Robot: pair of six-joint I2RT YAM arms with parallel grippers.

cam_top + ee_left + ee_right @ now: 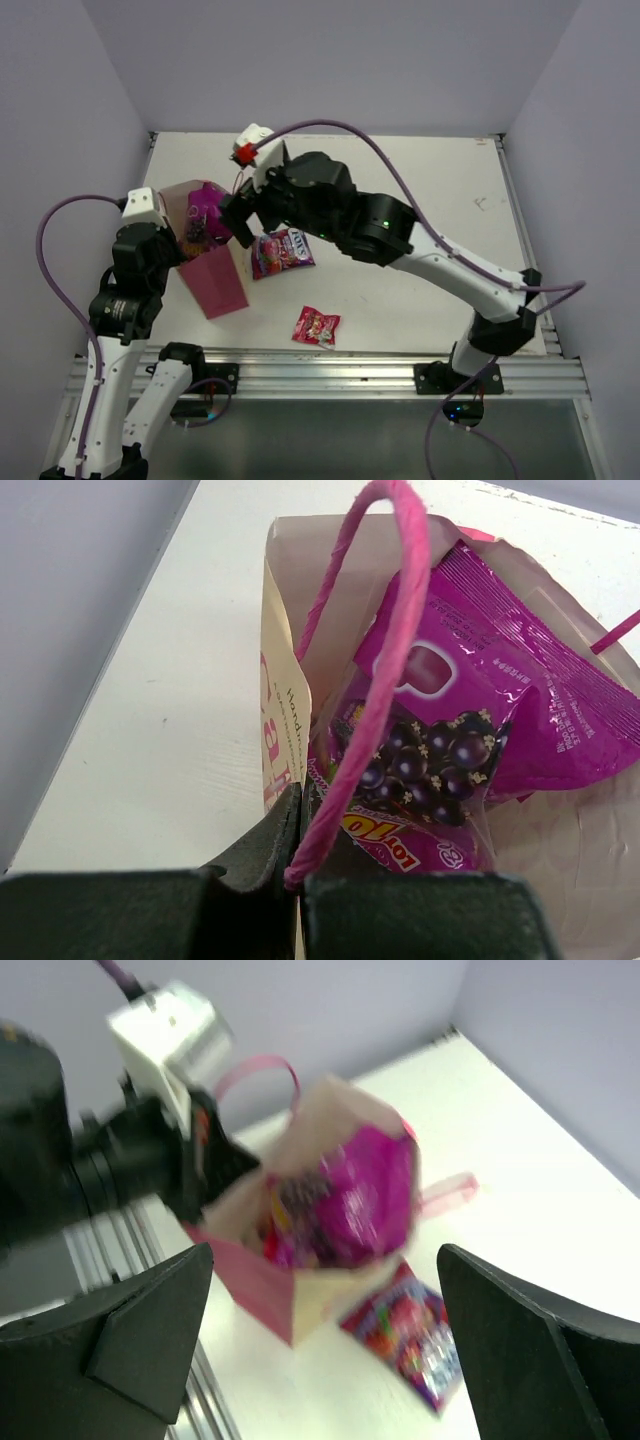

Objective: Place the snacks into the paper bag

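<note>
**Move across, then fetch the pouch**

Nearest you on the white table lies the small red glossy packet, farther the large pink-red glossy pouch, just beside the small tan-brown paper bag with a magenta-pink panel. Your left gripper is closed tight on the bag's rim by the pink string handle; this props the mouth open. Your right gripper hangs above the mouth, spread wide and empty. Move it across, I think, before lowering it to the pouch, so no finger hooks the handle. Only the left wrist view shows the inside clearly: the purple-pink glossy packet against the purple glossy pouch with yellow text. The top view alone shows both snacks outside the bag.
</note>
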